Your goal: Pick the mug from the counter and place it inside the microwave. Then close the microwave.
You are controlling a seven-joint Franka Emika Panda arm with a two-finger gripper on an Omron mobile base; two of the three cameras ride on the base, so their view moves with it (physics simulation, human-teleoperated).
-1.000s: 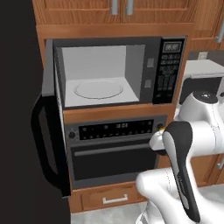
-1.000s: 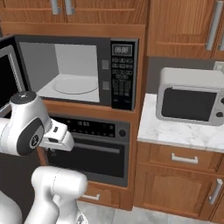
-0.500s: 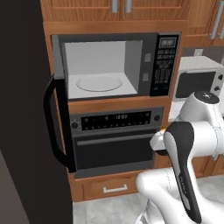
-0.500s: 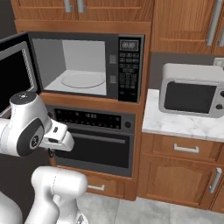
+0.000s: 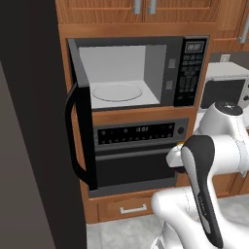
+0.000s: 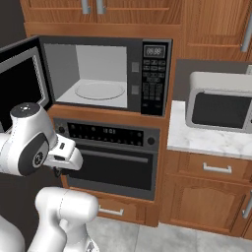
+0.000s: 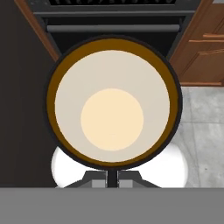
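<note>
Pincer [image 7: 112, 181] of mine is clamped on the mug [image 7: 112, 117], whose cream top faces me just past my fingertips, hanging above grey floor [image 7: 203, 140] in front of the black oven [image 7: 113, 26]. Up in the base views, the microwave [image 5: 138, 73] stands above that oven with its door [image 5: 80, 114] swung wide, grey inside and turntable [image 5: 117, 91] bare.

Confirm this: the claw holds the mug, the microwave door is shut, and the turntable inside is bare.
One thing is wrong: the microwave door stands open, swung out to the left, as the right base view shows. The rest holds: the mug sits in the claw in the hand view, and the turntable is bare.
</note>
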